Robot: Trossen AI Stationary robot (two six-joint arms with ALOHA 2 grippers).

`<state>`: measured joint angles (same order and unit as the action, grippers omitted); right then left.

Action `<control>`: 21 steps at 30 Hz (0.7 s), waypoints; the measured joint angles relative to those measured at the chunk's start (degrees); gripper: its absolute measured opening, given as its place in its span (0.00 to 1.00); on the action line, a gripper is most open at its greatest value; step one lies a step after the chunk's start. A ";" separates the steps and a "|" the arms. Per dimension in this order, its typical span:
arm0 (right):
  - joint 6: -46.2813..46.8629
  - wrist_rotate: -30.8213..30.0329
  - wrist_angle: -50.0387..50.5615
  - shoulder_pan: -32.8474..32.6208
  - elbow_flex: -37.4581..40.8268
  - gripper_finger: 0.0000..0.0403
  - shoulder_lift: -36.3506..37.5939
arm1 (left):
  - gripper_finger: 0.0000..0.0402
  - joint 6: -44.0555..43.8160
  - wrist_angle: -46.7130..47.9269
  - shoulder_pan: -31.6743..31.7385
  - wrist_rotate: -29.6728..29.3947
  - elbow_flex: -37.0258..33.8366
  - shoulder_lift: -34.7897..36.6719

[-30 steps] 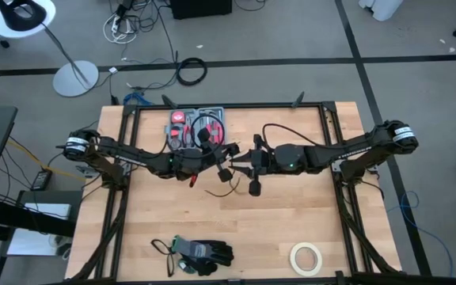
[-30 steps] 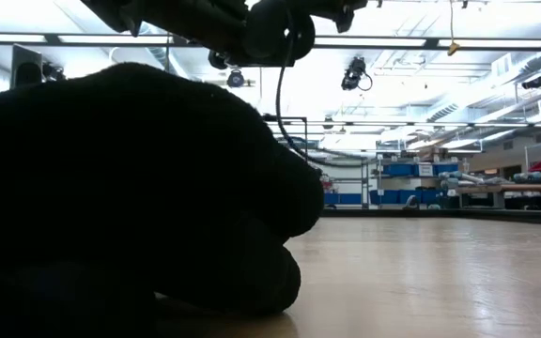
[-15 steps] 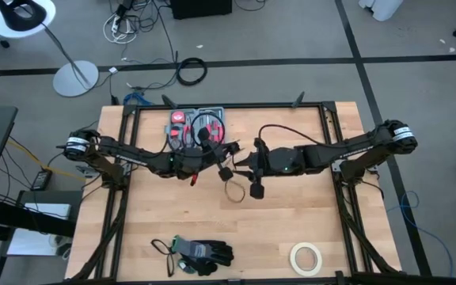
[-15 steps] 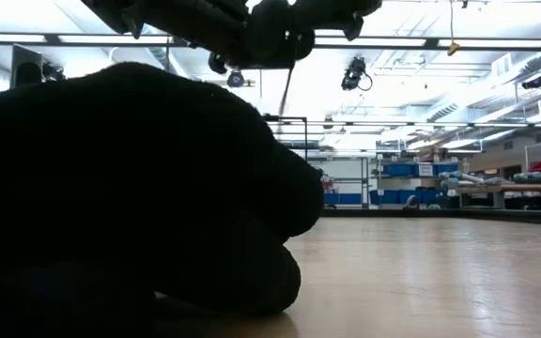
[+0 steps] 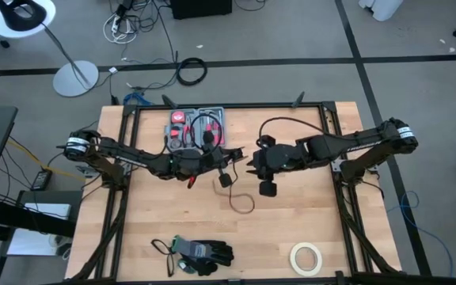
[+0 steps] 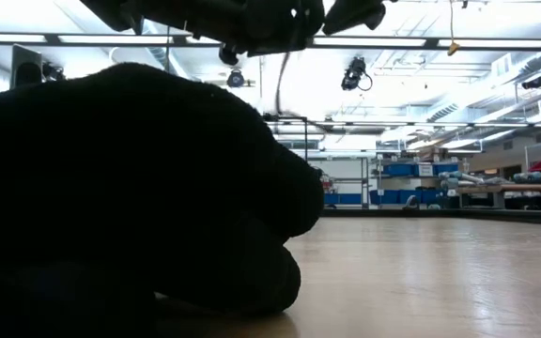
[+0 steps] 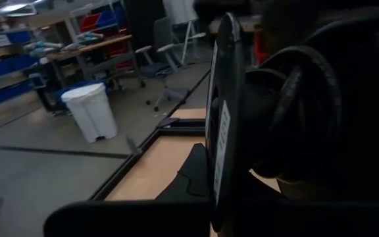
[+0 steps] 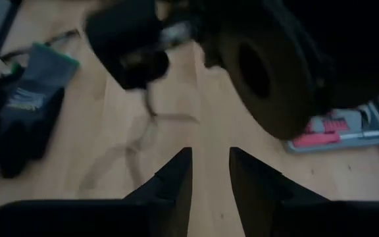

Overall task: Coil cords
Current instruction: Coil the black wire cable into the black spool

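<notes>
The cord [image 5: 240,198] hangs from the left gripper [image 5: 222,168], which is clamped tight at its upper end, its tail hanging in 1 loose curl above the wooden table [image 5: 307,222] at mid-table; the right gripper [image 5: 253,161], fingers parted and empty, sits just beside it. Coiling looks barely begun: the trailing length remains to be wound
</notes>
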<state>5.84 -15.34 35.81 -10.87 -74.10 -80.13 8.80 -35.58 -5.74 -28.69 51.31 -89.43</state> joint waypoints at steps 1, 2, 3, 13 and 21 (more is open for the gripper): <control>-0.03 -0.42 0.03 0.00 -0.06 0.24 0.01 | 0.00 -0.02 -0.03 -0.02 0.28 0.00 0.00; -0.35 -0.71 -0.02 0.00 -0.09 0.24 0.01 | 0.00 -0.04 -0.05 -0.02 0.81 0.00 0.00; -0.88 -0.97 0.06 0.00 -0.09 0.24 0.01 | 0.00 -0.06 -0.08 -0.03 1.03 0.00 -0.01; -5.79 -3.94 -0.40 2.72 -0.09 0.24 0.01 | 0.00 -0.44 -0.53 -0.07 0.96 0.00 -0.02; -9.72 2.34 -5.10 4.22 -0.09 0.23 0.02 | 0.00 -0.48 0.58 -0.07 1.27 0.00 -0.02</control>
<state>-3.89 -13.00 30.72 -6.65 -74.19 -80.11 8.32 -35.01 -5.80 -27.41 51.31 -89.45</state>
